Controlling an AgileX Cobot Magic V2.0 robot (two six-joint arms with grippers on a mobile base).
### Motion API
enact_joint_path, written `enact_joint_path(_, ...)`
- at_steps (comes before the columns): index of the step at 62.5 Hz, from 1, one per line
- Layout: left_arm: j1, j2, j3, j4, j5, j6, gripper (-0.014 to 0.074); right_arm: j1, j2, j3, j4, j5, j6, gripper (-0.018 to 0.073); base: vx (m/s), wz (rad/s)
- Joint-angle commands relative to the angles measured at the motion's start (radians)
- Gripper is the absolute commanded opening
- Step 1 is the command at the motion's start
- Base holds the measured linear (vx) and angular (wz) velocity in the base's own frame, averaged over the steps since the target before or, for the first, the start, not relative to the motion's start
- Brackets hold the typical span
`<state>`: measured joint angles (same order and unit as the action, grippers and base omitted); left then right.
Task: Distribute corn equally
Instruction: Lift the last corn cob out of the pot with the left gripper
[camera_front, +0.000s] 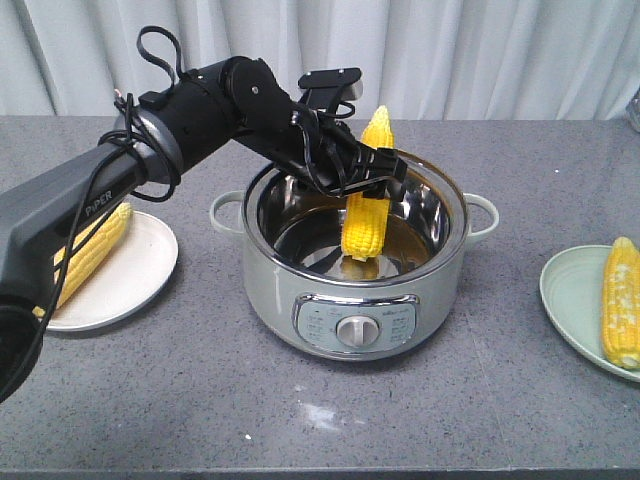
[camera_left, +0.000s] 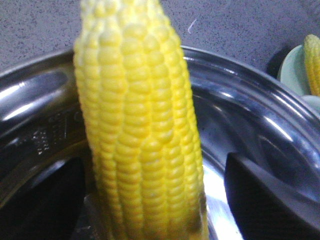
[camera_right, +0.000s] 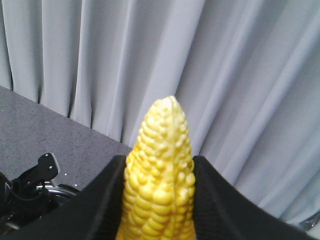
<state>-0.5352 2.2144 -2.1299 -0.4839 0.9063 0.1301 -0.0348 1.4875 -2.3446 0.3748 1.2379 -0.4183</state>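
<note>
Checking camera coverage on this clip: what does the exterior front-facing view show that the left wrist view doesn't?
Only the front view: the left gripper open around the upright cob, the white plate bearing a second cob, the control dial, the curtain. Only the left wrist: kernels up close, with dark fingers flanking them. Both: that cob, lower end inside the steel pot, and the green plate holding a third cob.

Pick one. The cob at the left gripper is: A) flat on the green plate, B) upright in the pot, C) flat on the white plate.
B: the cob stands tip up, its lower half inside the pot, the left gripper at its middle.
</note>
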Motion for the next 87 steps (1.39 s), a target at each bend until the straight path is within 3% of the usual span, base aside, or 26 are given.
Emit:
enact_joint_path(1, -0.008, -0.059, -0.029, -0.047, -0.053, -0.007, 0.0553, -0.008, -0.024, -0.019, 0.003, -0.072, 0.002, 0.0101, 0.0, 0.0)
enact_joint_path(13, -0.008, -0.059, -0.029, -0.047, -0.044, -0.007, 0.0461, -0.008, -0.024, -0.019, 0.003, -0.073, 0.002, 0.0101, 0.0, 0.0)
enact_joint_path(35, -0.008, -0.059, -0.038, -0.047, 0.004, -0.007, -0.001, -0.008, -0.024, -0.019, 0.003, -0.072, 0.002, 0.0101, 0.0, 0.0)
enact_joint_path(53, -0.003, -0.104, -0.181, -0.04, 0.087, -0.006, -0.0008, -0.008, -0.024, -0.019, 0.003, -0.068, 0.002, 0.0101, 0.0, 0.0)
enact_joint_path(62, -0.002, -0.166, -0.279, -0.001, 0.173, -0.006, -0.0008, -0.008, -0.024, -0.019, 0.01, -0.054, 0.04, 0.0101, 0.0, 0.0)
enact_joint_path(74, -0.002, -0.27, -0.331, 0.136, 0.348, -0.008, -0.0008, -0.008, -0.018, -0.011, 0.044, 0.014, 0.069, 0.0101, 0.0, 0.0)
enact_joint_path(79, -0.002, -0.325, -0.314, 0.224, 0.35, -0.051, -0.0008, -0.008, -0.01, -0.011, 0.096, 0.038, 0.074, 0.0101, 0.0, 0.0)
enact_joint_path(87, -0.002, -0.398, -0.301, 0.296, 0.35, -0.085, -0.0008, -0.007, -0.002, -0.01, 0.19, 0.049, 0.081, 0.0101, 0.0, 0.0)
